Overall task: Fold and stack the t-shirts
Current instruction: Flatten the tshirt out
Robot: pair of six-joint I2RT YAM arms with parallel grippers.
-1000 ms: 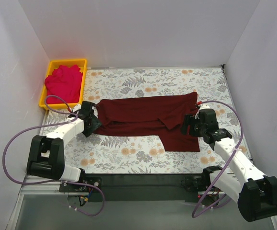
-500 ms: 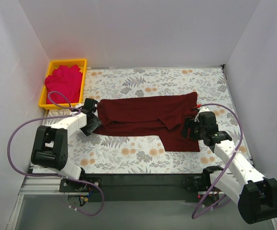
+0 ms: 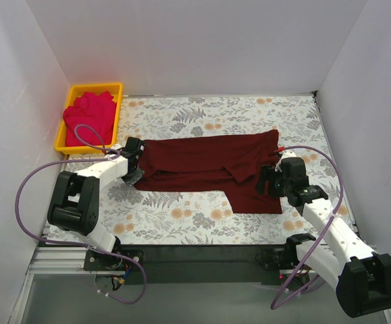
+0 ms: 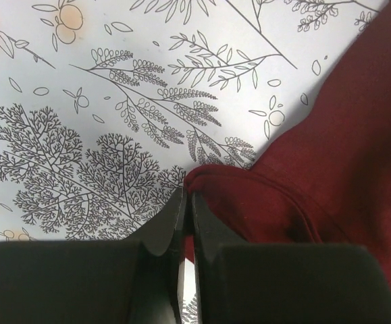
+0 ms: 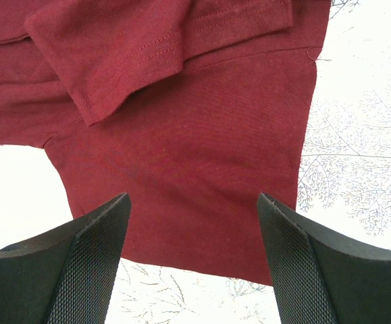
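The dark maroon t-shirt (image 3: 209, 162) lies spread across the middle of the floral table, partly folded, with a flap hanging toward the near right. At its left edge my left gripper (image 3: 134, 167) is shut, pinching a bunched fold of the maroon t-shirt (image 4: 330, 169) between its fingertips (image 4: 187, 197). My right gripper (image 3: 269, 181) hovers open over the shirt's right part; the wrist view shows the maroon cloth (image 5: 181, 155) and its hem between the wide-apart jaws (image 5: 192, 199). The bright pinkish-red t-shirt (image 3: 89, 115) lies crumpled in the bin.
A yellow plastic bin (image 3: 95, 86) stands at the back left corner, against the left wall. White walls enclose the table on three sides. Purple cables loop from both arms near the table's front edge.
The left gripper has closed on the maroon shirt's left edge, after shifting slightly right toward it. The right gripper has edged a little toward the near side and stays open.
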